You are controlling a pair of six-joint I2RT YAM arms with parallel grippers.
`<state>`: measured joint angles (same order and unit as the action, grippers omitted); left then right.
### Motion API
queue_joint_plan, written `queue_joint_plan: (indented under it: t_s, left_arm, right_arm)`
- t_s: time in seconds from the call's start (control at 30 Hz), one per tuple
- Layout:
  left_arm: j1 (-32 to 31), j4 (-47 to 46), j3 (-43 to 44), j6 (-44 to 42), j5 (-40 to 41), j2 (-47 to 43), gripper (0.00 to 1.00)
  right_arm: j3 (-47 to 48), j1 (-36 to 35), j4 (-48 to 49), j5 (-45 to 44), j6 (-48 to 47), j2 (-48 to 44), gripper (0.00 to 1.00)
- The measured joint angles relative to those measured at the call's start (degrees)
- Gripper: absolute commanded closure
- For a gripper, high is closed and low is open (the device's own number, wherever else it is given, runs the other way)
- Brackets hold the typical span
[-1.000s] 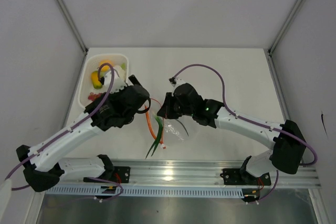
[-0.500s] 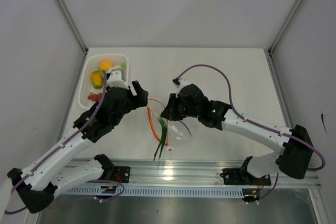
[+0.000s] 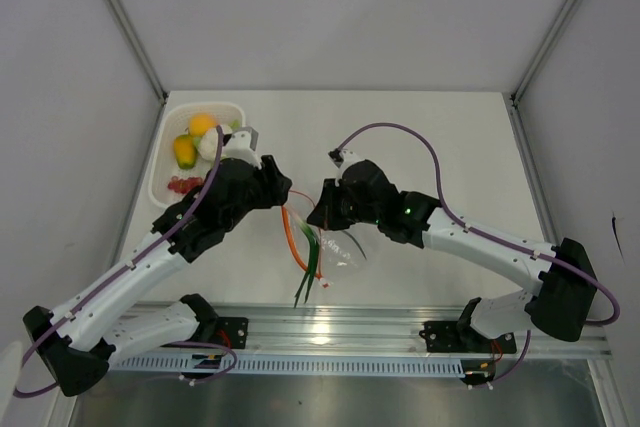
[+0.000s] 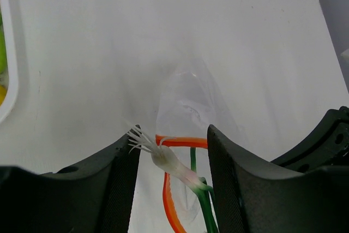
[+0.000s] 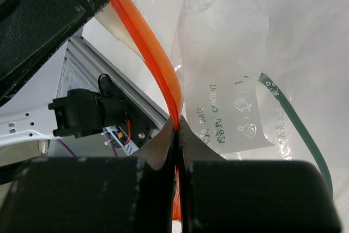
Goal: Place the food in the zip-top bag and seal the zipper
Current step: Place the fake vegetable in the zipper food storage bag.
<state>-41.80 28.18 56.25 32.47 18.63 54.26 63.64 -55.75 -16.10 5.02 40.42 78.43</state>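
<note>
Green stalks (image 3: 308, 265) are held up above mid-tabletop (image 3: 450, 147). Their long axis is running far-to-near, with the white root end sitting up at the bag mouth and the green tips pointing at the near rail. The zip-top bag (image 3: 345, 247) is held up by my right hand just right of them, with its mouth facing left toward my left arm. The zipper (image 3: 291, 232) is running alongside the stalks, and its two strips are bowing apart. I can't tell whether the stalks are sitting inside the bag or lying over its lip.

My left hand (image 4: 173, 137) is hanging at the mouth with fingers partly spread, straddling the root end and a stretch of zipper. The root whiskers are brushing my left finger (image 4: 117, 184), and I'm not clamping anything.

My right hand (image 5: 176, 135) is pressing its fingers fully together, pinching the bag's edge right at the zipper.

The other food is sitting in the basket (image 3: 205, 104) at far left, well apart from the bag: orange ball (image 3: 202, 123), yellow-orange fruit (image 3: 183, 151), cauliflower (image 3: 210, 144) and red pieces (image 3: 179, 184).
</note>
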Motion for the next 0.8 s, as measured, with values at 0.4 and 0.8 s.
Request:
queue_joint_plan:
  t_s: [0.4,0.8]
  left_arm:
    - [0.04,1.18,-1.09,1.18,-0.94,-0.04,0.6]
    - [0.04,1.6,-1.2,2.01,-0.9,-0.02,0.71]
  right_arm:
    - [0.0,0.48,0.02,0.02,0.0,-0.02,1.0]
    - [0.0,0.48,0.07,0.02,0.02,0.0,1.0]
